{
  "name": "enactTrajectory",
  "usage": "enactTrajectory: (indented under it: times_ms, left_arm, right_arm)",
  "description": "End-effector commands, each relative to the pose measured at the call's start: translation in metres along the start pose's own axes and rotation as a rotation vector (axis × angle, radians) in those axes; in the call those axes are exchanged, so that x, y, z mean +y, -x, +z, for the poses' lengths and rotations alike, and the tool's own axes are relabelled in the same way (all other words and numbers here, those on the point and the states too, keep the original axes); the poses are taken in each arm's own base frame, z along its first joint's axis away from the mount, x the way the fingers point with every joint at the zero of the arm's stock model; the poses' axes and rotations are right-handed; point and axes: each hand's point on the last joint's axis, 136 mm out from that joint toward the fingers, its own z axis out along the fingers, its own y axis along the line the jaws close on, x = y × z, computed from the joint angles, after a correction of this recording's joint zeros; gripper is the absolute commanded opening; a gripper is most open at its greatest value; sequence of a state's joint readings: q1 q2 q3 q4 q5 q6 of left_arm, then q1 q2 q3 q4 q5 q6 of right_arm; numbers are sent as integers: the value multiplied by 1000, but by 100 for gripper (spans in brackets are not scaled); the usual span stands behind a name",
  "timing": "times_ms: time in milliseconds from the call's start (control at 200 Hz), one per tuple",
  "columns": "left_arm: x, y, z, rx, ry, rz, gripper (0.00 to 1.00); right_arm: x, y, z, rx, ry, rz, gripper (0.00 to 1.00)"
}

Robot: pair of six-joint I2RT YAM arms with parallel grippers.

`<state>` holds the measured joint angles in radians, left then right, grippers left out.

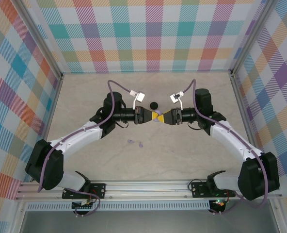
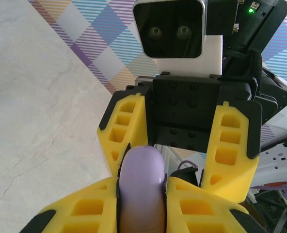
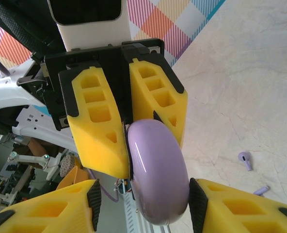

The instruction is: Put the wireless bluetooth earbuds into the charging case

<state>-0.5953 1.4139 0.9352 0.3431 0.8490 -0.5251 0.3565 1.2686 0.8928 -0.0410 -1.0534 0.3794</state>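
A pale lavender charging case (image 2: 141, 184) is held off the table in the middle, closed as far as I can see. My left gripper (image 2: 141, 194) is shut on it, both pads pressed to its sides. Facing it tip to tip, my right gripper (image 3: 144, 204) stands open around the same case (image 3: 158, 170), with a gap at one pad and the other pad close to the shell. From above the two grippers (image 1: 153, 116) (image 1: 164, 117) meet at the case (image 1: 157, 120). Two lavender earbuds (image 3: 245, 159) (image 3: 261, 190) lie on the table below, also seen from above (image 1: 130, 141) (image 1: 140, 144).
A small round black thing (image 1: 153, 104) sits on the table just behind the grippers. The marble-look table (image 1: 85, 97) is walled by checked panels on three sides. The arm bases and a metal rail (image 1: 148, 187) run along the near edge.
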Motion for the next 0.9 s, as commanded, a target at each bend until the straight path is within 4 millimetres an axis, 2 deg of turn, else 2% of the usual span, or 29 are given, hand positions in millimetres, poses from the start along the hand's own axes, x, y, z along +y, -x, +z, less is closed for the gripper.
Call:
enactTrajectory:
  times_ms: [0,410,550,680,895]
  left_arm:
    - [-29,16,-4,-28,-59,99,8]
    - [-31,10,-1,-7,-63,102,8]
    - [-33,10,-2,-6,-61,103,17]
    - [-35,11,-4,-11,-51,108,34]
    - [-37,9,-8,-11,-45,108,39]
  right_arm:
    - [17,11,2,0,51,-88,50]
    - [17,14,5,-5,43,-92,30]
    - [15,15,4,-20,21,-96,23]
    - [13,16,1,-41,-14,-105,19]
    - [18,18,-2,-59,-27,-126,17]
